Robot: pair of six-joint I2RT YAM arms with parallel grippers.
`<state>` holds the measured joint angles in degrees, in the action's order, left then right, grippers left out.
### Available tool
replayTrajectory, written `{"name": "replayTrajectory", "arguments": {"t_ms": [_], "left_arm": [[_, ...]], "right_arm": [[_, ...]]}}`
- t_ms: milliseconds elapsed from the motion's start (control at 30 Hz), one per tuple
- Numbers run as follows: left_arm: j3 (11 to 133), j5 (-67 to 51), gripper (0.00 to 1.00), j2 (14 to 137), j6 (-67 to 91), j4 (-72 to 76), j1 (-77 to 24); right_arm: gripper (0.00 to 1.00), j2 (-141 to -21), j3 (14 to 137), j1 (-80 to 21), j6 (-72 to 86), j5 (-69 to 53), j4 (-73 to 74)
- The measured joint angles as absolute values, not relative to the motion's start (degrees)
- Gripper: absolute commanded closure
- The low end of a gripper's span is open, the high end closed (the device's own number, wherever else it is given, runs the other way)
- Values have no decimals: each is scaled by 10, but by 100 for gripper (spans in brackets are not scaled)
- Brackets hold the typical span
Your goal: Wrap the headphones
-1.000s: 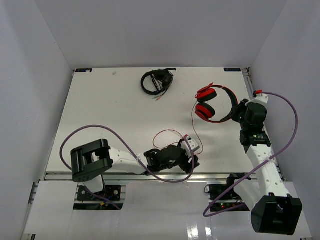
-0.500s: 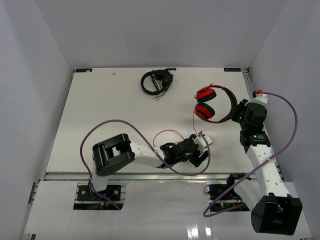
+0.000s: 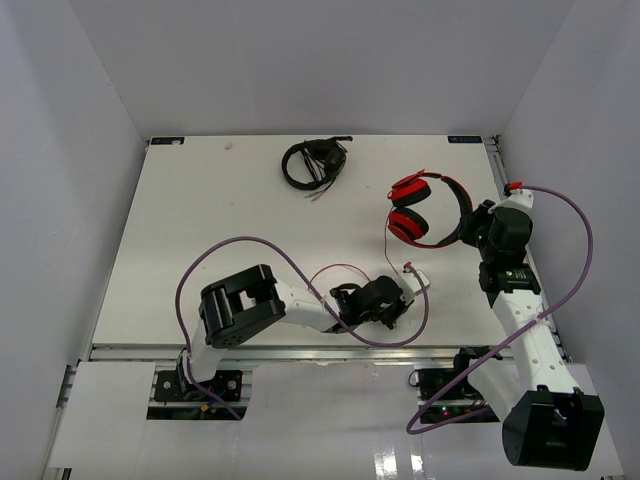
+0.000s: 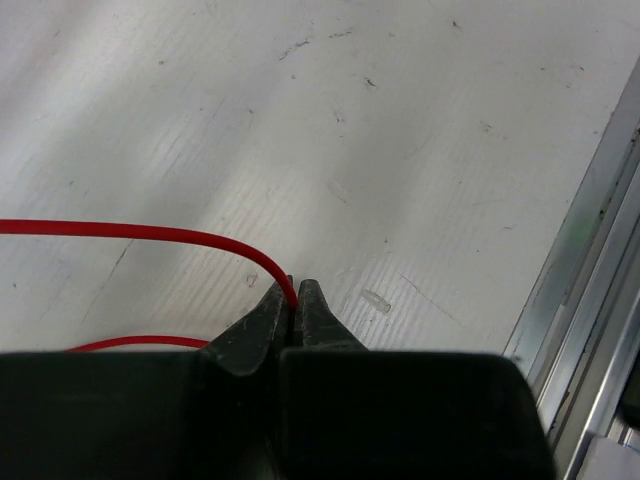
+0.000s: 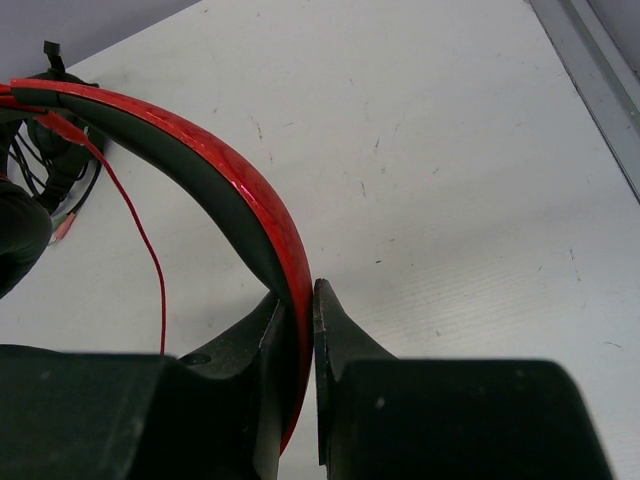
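Left claw (image 4: 296, 292): pressed together on the red cable (image 4: 150, 232) at lower centre of its wrist view, apparently to control the slack for winding.
Right claw (image 5: 301, 292): pinched the headband (image 5: 225, 150), likely anchoring the set.
Headphones (image 3: 428, 212): hung right of centre above the white counter (image 3: 200, 220), with the cable trailing down-frame toward the left arm.
Black headphones (image 3: 313, 163): sat at top centre, well apart.
Progress: no cable appeared wound around the set.
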<state>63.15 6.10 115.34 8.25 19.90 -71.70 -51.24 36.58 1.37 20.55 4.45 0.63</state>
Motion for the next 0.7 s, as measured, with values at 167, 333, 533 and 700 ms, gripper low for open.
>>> {"name": "replayTrajectory", "arguments": {"t_ms": [167,333,533,700], "left_arm": [[633,42,100,1154,98,198,-718],[616,35,100,1137,111,198,-734],[602,21,100,1109,118,195,-776],[588,15,100,1061,117,172,-808]], "right_arm": [[92,-512,366,14,205,46,6],[92,-512,366,14,204,62,6],[92,-517,366,14,195,92,6],[92,-527,366,14,180,115,-2]]}}
